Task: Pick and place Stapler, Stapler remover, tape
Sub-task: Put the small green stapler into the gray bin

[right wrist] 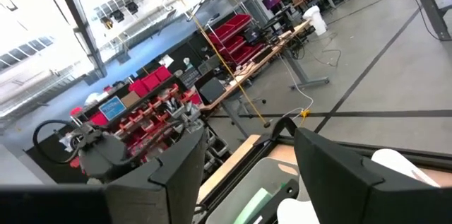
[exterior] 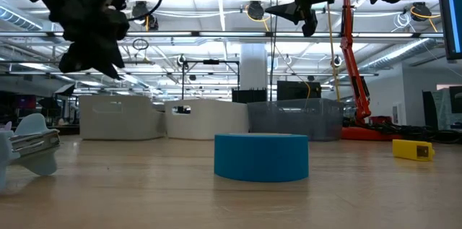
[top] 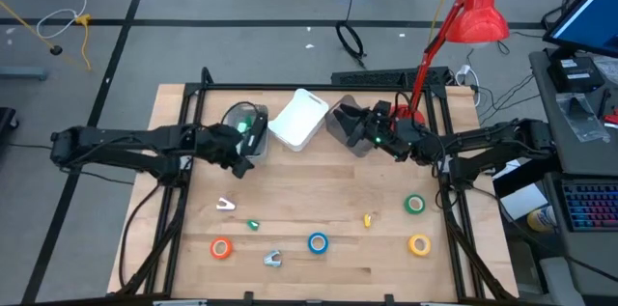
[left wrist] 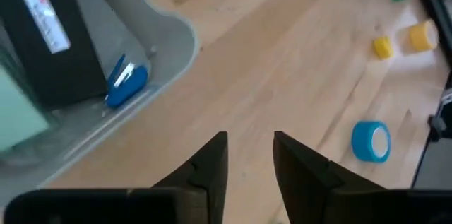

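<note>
Four tape rolls lie flat on the table's near half: orange (top: 221, 247), blue (top: 318, 242), green (top: 415, 205) and yellow (top: 419, 244). The blue roll (exterior: 261, 157) stands closest in the low view. A white staple remover (top: 225, 205) and a grey one (top: 272, 259) also lie there. A black stapler (left wrist: 49, 47) and a blue piece (left wrist: 127, 86) sit in the grey bin (top: 246, 121). My left gripper (left wrist: 251, 157) hovers open and empty just off that bin's near side. My right gripper (right wrist: 247, 160) is open and empty, raised over the dark bin (top: 346, 123).
A white bin (top: 299, 118) stands between the grey bin and the dark bin at the table's far side. Small yellow (top: 368, 219) and green (top: 253, 224) pieces lie mid-table. A red desk lamp (top: 478, 12) rises at the far right corner. Bare wood lies between the bins and the rolls.
</note>
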`<act>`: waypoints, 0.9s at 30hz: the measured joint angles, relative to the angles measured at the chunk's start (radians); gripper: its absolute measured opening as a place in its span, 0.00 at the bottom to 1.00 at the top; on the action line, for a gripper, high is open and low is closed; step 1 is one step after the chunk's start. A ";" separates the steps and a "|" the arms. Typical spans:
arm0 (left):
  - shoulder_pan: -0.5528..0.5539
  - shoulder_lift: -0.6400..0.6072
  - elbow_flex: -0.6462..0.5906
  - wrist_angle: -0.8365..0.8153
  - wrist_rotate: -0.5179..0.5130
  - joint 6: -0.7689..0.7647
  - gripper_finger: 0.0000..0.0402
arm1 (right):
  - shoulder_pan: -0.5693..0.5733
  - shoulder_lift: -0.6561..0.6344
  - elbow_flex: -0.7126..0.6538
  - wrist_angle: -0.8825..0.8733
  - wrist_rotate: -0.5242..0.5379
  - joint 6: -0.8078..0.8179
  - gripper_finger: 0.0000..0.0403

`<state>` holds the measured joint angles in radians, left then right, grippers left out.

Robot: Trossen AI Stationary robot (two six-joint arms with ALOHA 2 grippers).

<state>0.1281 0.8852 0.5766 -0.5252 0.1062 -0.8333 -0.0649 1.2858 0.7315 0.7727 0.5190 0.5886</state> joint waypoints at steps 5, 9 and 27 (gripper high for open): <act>-0.099 -0.001 0.000 0.016 0.024 0.014 0.24 | 0.001 0.000 0.000 0.000 -0.051 -0.003 0.52; -0.215 0.005 0.000 0.033 0.025 0.012 0.24 | 0.001 0.000 0.000 -0.003 -0.064 -0.010 0.52; -0.523 0.348 0.074 0.117 -0.004 0.206 0.24 | 0.001 0.000 0.000 -0.015 -0.053 -0.033 0.52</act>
<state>-0.3952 1.2336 0.6508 -0.4079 0.1025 -0.6269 -0.0639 1.2858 0.7315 0.7573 0.4664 0.5560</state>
